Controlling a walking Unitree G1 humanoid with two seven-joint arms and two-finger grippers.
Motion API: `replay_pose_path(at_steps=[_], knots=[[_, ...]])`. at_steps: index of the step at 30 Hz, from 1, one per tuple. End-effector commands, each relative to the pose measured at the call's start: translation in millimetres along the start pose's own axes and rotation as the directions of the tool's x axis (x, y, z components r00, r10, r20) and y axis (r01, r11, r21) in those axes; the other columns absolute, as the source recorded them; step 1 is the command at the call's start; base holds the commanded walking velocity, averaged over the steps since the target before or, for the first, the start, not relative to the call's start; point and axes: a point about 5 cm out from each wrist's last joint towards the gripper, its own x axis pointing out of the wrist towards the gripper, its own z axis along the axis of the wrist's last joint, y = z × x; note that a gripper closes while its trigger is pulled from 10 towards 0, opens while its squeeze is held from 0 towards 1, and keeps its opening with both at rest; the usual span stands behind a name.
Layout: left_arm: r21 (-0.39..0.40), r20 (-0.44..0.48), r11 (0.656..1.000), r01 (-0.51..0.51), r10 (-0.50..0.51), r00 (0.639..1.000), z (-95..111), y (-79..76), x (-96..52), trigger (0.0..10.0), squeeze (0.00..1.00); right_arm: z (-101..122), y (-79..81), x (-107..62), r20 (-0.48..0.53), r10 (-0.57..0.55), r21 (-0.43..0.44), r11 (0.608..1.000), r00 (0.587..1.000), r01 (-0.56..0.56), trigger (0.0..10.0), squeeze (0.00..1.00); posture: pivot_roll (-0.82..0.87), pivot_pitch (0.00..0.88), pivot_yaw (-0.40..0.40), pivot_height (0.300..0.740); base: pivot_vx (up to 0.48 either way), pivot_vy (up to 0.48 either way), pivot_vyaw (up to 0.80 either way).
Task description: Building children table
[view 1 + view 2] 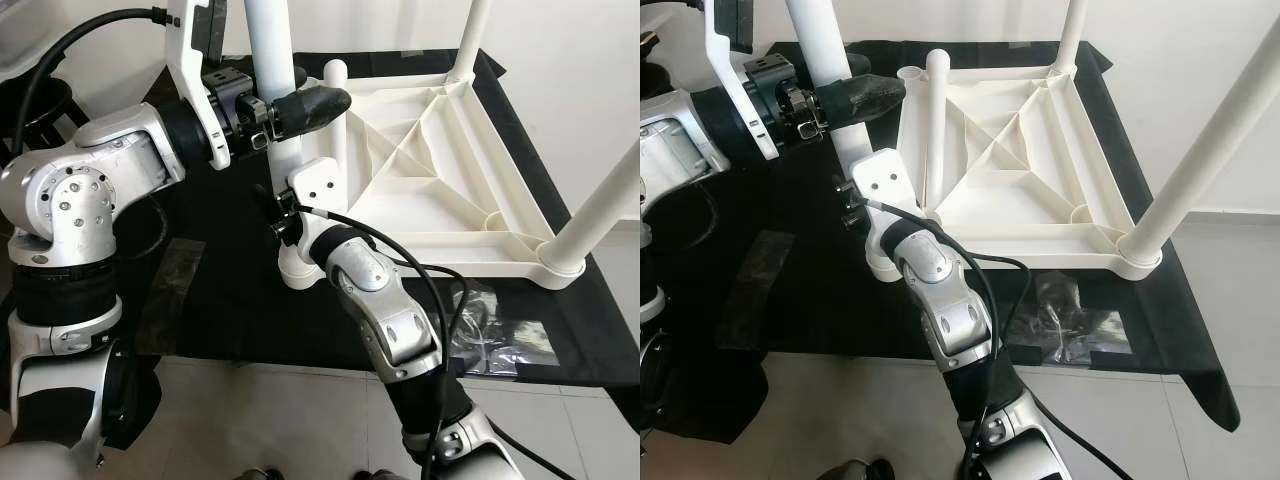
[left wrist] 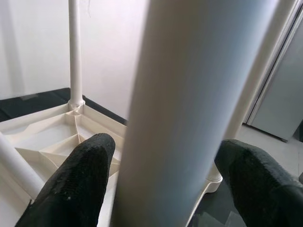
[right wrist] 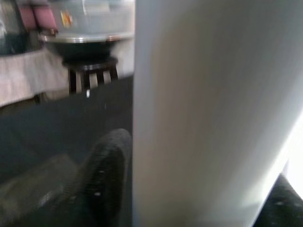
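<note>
Black cloth (image 1: 220, 290) covers the table on which the white plastic tabletop (image 1: 440, 170) lies upside down, its ribbed underside facing up. Beyond the cloth's near edge lies pale tiled floor (image 1: 300, 420). Four white tubular legs stand upright at the tabletop's corners: the far-right leg (image 1: 470, 40), the near-right leg (image 1: 600, 215) seated in its corner socket, a shorter far-left leg (image 1: 337, 130), and the near-left leg (image 1: 272, 70), which both arms are working on. Its base sits in the round corner socket (image 1: 300, 268) nearest the robot.

Left gripper (image 1: 300, 105) reaches in from the robot's left, high on the near-left leg; in the left wrist view one black finger (image 2: 75, 179) lies on each side of the white tube, the pair straddling it closely, clamped on the leg as far as can be judged. Right gripper (image 1: 875, 215) comes up from below and meets the same leg lower down, just above the socket; in the right wrist view the tube stands between its two black fingers (image 3: 106, 175), which sit against it on either side.

Clear plastic bag (image 1: 1070, 320) of small parts lies on the cloth just beside the tabletop's near edge, near the right arm's elbow.
</note>
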Motion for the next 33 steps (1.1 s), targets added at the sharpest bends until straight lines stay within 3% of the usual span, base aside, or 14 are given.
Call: replay_pose_path(at_steps=[1,5,7,8,11,12,13,14,16,17,21,30,32,33], knots=[[0.004,-0.008,1.000,0.005,-0.005,1.000,-1.7,-2.0,-2.0,10.0,0.00,-2.8,30.5,2.0,-0.001,0.077,0.119,0.990,0.997,-0.076,10.0,0.98,-0.16,0.182,0.013,0.740,0.000,0.000,0.00],[0.002,-0.010,1.000,0.003,-0.003,1.000,-2.0,-1.4,-2.4,10.0,0.00,9.3,22.3,6.1,0.076,0.160,0.128,0.977,0.984,-0.169,10.0,1.00,-0.16,0.190,0.013,0.740,0.000,0.000,0.00],[0.001,-0.013,1.000,-0.001,0.001,1.000,-2.5,-1.2,-2.6,10.0,0.00,24.9,4.5,11.0,0.155,0.321,0.094,0.937,0.934,-0.337,10.0,1.00,-0.15,0.195,0.006,0.740,0.000,0.000,0.00],[0.001,-0.013,1.000,-0.001,0.001,1.000,-2.5,-1.2,-2.6,10.0,0.00,24.9,4.5,11.0,0.155,0.321,0.094,0.937,0.934,-0.337,10.0,1.00,-0.15,0.195,0.006,0.740,0.000,0.000,0.00],[-0.001,-0.014,1.000,-0.006,0.006,1.000,-3.0,-1.8,-3.4,10.0,0.00,33.7,-18.5,14.5,0.165,0.498,0.060,0.856,0.851,-0.513,10.0,1.00,-0.15,0.201,0.004,0.740,0.000,0.000,0.00],[-0.002,-0.015,1.000,-0.008,0.008,1.000,-3.2,-2.1,-4.1,10.0,0.00,35.6,-26.6,15.5,0.150,0.566,0.040,0.816,0.811,-0.576,10.0,0.91,-0.14,0.209,0.001,0.740,0.000,0.000,0.00],[-0.002,-0.015,1.000,-0.008,0.008,1.000,-3.2,-2.1,-4.1,10.0,0.00,35.6,-26.6,15.5,0.150,0.566,0.040,0.816,0.811,-0.576,10.0,0.91,-0.14,0.209,0.001,0.740,0.000,0.000,0.00],[-0.003,-0.017,1.000,-0.009,0.009,1.000,-3.2,-2.7,-5.2,10.0,0.00,38.8,-35.7,14.6,0.127,0.658,-0.014,0.749,0.742,-0.662,10.0,0.10,-0.14,0.211,0.000,0.740,0.000,0.000,0.00],[-0.003,-0.017,1.000,-0.009,0.009,1.000,-3.2,-2.7,-5.2,10.0,0.00,38.8,-35.7,14.6,0.127,0.658,-0.014,0.749,0.742,-0.662,10.0,0.10,-0.14,0.211,0.000,0.740,0.000,0.000,0.00],[-0.005,-0.018,1.000,-0.010,0.010,1.000,-3.7,-3.1,-6.4,10.0,0.00,37.6,-39.4,13.4,0.107,0.704,-0.021,0.708,0.702,-0.706,10.0,0.00,-0.13,0.214,0.001,0.740,0.000,0.000,0.00],[-0.012,-0.026,1.000,-0.002,0.002,1.000,-5.4,-5.8,-11.9,10.0,0.00,33.6,-49.6,14.6,0.045,0.764,-0.068,0.645,0.644,-0.761,10.0,0.00,-0.12,0.221,-0.008,0.740,0.000,0.000,0.00],[0.004,-0.022,1.000,0.028,-0.027,0.999,-3.7,-14.5,-32.6,10.0,0.00,37.1,-57.5,19.2,0.051,0.795,-0.024,0.606,0.604,-0.795,10.0,0.00,-0.12,0.231,-0.019,0.740,0.000,0.000,0.00],[0.044,-0.035,0.998,0.052,-0.050,0.998,1.1,-19.9,-56.6,10.0,0.00,35.2,-60.7,20.0,0.049,0.803,-0.019,0.596,0.594,-0.803,10.0,0.00,-0.12,0.237,-0.025,0.740,0.000,0.000,0.00],[0.044,-0.035,0.998,0.052,-0.050,0.998,1.1,-19.9,-56.6,10.0,0.00,35.2,-60.7,20.0,0.049,0.803,-0.019,0.596,0.594,-0.803,10.0,0.00,-0.12,0.237,-0.025,0.740,0.000,0.000,0.00]])
